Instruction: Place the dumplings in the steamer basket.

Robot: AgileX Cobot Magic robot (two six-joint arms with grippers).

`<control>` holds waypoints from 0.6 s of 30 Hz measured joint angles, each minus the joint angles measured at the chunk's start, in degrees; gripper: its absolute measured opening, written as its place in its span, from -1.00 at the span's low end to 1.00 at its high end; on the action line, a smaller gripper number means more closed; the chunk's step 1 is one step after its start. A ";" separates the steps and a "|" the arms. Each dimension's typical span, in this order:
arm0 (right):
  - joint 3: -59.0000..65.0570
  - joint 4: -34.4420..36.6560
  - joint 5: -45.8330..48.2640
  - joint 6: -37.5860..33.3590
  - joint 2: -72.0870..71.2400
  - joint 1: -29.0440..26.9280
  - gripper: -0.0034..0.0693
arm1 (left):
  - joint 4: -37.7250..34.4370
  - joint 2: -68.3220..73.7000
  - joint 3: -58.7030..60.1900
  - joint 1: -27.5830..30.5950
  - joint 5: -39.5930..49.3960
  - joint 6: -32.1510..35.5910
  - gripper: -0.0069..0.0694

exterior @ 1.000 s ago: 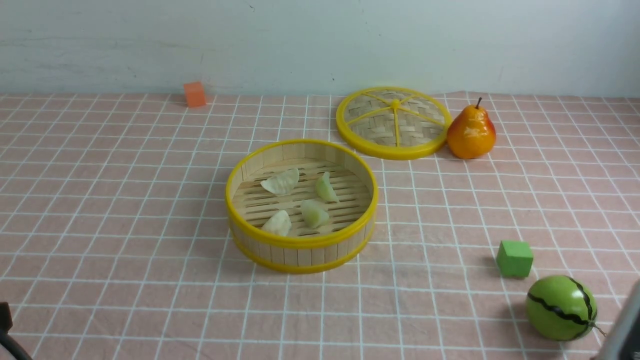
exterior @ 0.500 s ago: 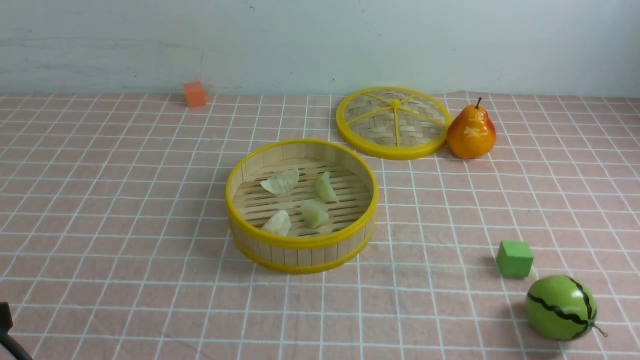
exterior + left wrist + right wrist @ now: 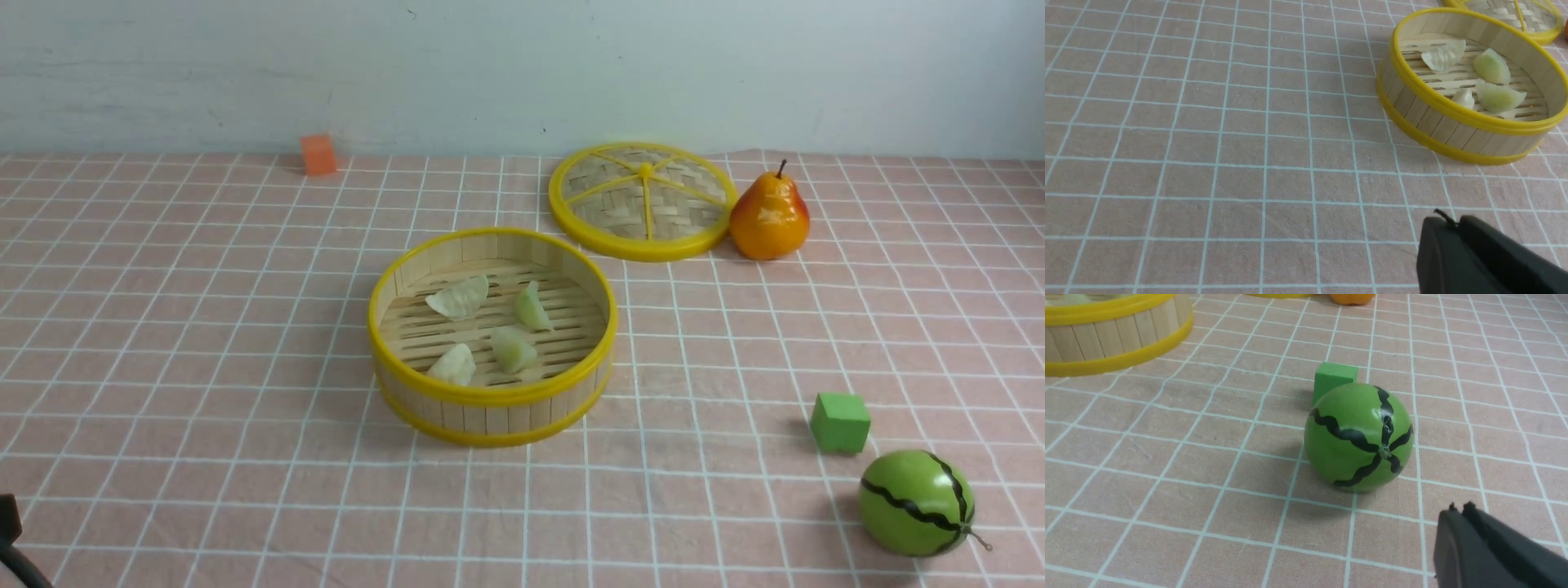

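The steamer basket (image 3: 490,412) stands mid-table. Several pale dumplings lie on its slatted floor: one at the back left (image 3: 459,296), one at the back right (image 3: 532,307), one at the front right (image 3: 513,349), one at the front left (image 3: 453,365). The left wrist view shows the basket (image 3: 1453,122) and the dumplings (image 3: 1492,67) too. My left gripper (image 3: 1453,223) is shut and empty, high over the cloth, well short of the basket. My right gripper (image 3: 1458,507) is shut and empty, just on the near side of the toy watermelon (image 3: 1359,437).
The woven lid (image 3: 643,200) lies at the back right with a pear (image 3: 770,216) beside it. A green cube (image 3: 840,421) and the watermelon (image 3: 916,502) sit at the front right. An orange cube (image 3: 317,153) is by the back wall.
A grey part of my right arm showed at the bottom right corner of the front view one second ago and has gone from view. Nothing else has moved.
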 joint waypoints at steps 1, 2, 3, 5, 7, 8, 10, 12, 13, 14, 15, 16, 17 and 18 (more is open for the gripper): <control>-0.05 0.00 0.00 0.00 0.00 0.00 -0.91 | 0.00 0.00 0.00 0.00 0.00 0.00 -0.72; -0.05 0.00 0.00 0.00 0.00 0.00 -0.91 | 0.00 0.00 0.00 0.00 0.00 0.00 -0.72; -0.05 0.00 0.06 0.00 0.00 0.00 -0.91 | 0.00 0.00 0.00 0.00 0.05 0.00 -0.72; -0.05 -0.31 0.06 0.00 0.00 0.00 -0.91 | 0.00 0.00 0.00 0.00 0.05 0.00 -0.72; -0.05 -0.31 0.06 0.00 0.00 0.00 -0.90 | 0.00 0.00 0.00 0.00 0.05 0.00 -0.72; -0.05 -0.31 0.06 0.00 0.00 0.00 -0.90 | 0.00 0.00 0.00 0.00 0.09 0.00 -0.72; -0.05 -0.31 0.06 0.00 0.00 0.00 -0.89 | 0.00 0.00 0.00 0.00 0.15 0.00 -0.72; -0.05 -0.31 0.06 0.00 0.00 0.00 -0.89 | 0.00 0.00 0.00 0.00 0.12 0.00 -0.71; -0.05 -0.31 0.06 0.00 0.00 0.00 -0.88 | 0.00 0.00 0.00 0.00 0.16 0.00 -0.71; -0.05 -0.31 0.06 0.00 0.00 0.00 -0.88 | 0.00 0.00 0.00 0.00 0.16 0.00 -0.70; -0.05 -0.31 0.06 0.00 0.00 0.00 -0.88 | 0.00 0.00 0.00 0.00 0.16 0.00 -0.70; -0.05 -0.36 0.06 0.00 0.00 0.00 -0.87 | 0.00 -0.23 0.14 0.00 0.16 0.00 -0.69; -0.05 -0.36 0.06 0.00 0.00 0.00 -0.87 | 0.00 -0.72 0.51 0.00 -0.16 0.00 -0.69; -0.05 -0.36 0.11 0.00 0.00 0.00 -0.87 | 0.00 -1.33 0.90 0.00 -0.26 0.00 -0.69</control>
